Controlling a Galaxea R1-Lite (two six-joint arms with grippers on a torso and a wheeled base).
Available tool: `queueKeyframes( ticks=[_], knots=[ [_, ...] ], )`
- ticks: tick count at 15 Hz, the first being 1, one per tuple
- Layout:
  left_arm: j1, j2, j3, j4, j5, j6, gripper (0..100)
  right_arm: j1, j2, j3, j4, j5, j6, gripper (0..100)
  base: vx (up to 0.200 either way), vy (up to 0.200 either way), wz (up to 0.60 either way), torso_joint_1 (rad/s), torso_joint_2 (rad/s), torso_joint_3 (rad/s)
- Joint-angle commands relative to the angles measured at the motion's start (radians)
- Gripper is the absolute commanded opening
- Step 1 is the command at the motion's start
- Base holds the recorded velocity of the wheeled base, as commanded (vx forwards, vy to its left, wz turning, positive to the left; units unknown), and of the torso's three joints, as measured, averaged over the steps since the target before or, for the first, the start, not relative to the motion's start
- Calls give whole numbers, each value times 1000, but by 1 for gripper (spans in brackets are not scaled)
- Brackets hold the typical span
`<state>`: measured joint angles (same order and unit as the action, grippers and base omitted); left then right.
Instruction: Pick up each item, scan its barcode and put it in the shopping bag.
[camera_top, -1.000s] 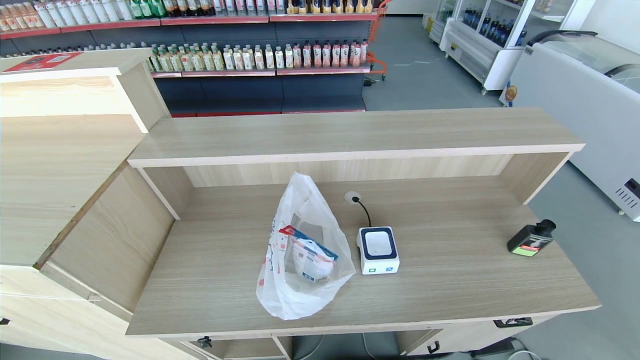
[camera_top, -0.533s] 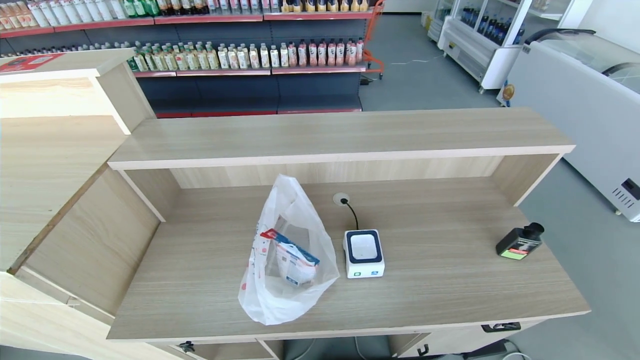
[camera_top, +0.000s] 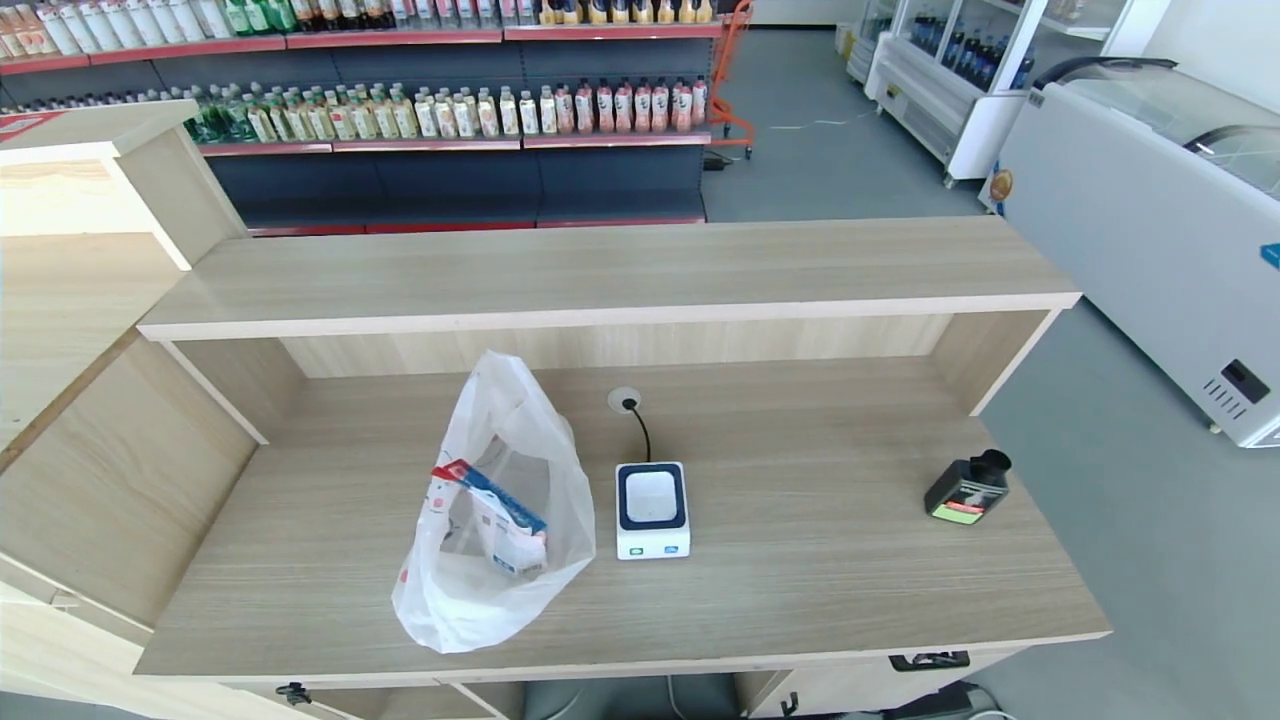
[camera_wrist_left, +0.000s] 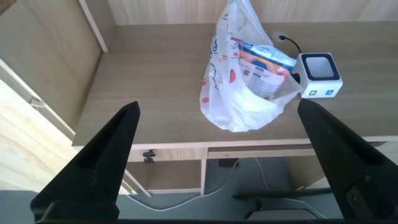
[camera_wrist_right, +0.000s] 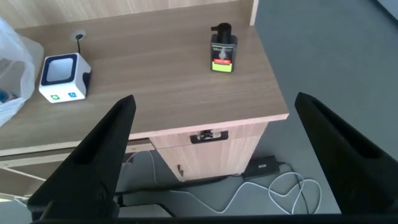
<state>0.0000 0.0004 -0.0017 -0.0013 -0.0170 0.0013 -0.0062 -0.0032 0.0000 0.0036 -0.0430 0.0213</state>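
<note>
black bottle with a red and green label is sitting near the right edge of the wooden counter, well apart from everything else on it. in the right wrist view the same bottle is standing close to the counter's far right corner.

shopping bag, white and half see-through with red marks, is standing to the left of the scanner, its top pulled up into a peak. it is sitting just beside the scanner; whether the two are touching, i cannot tell. a packet, white with a blue and red top, is leaning inside the bag.

the scanner, a small white box with a dark-framed window facing up, is resting near the middle of the counter. its black cable is running back to a round hole in the counter top.

the left gripper is hanging above the front of the counter, on the bag's side, its dark fingers spread wide apart and holding nothing. the right gripper is hanging above the front edge on the bottle's side, fingers likewise wide apart and empty.

a raised ledge is running along the back of the counter. shelves of drinks and a chest freezer are standing beyond it.
</note>
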Motion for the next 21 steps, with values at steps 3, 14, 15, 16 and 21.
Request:
queueKeyframes(
  ticks=[3,14,15,16,21],
  knots=[
    [0,0,0,0,0,0,100,0,3,0,-1,0,3,100,0,-200,0,4,4,4],
    [0,0,0,0,0,-4,100,25,152,-187,22,92,-3,100,0,-164,0,2,2,2],
    [0,0,0,0,0,-4,100,23,362,-360,44,101,-3,100,0,0,0,0,0,0],
    [0,0,0,0,0,-4,100,23,546,-472,50,94,-3,100,0,0,0,0,0,0],
    [0,0,0,0,0,-4,100,-104,1390,-746,42,31,-331,100,0,0,0,0,0,0]
  ],
)
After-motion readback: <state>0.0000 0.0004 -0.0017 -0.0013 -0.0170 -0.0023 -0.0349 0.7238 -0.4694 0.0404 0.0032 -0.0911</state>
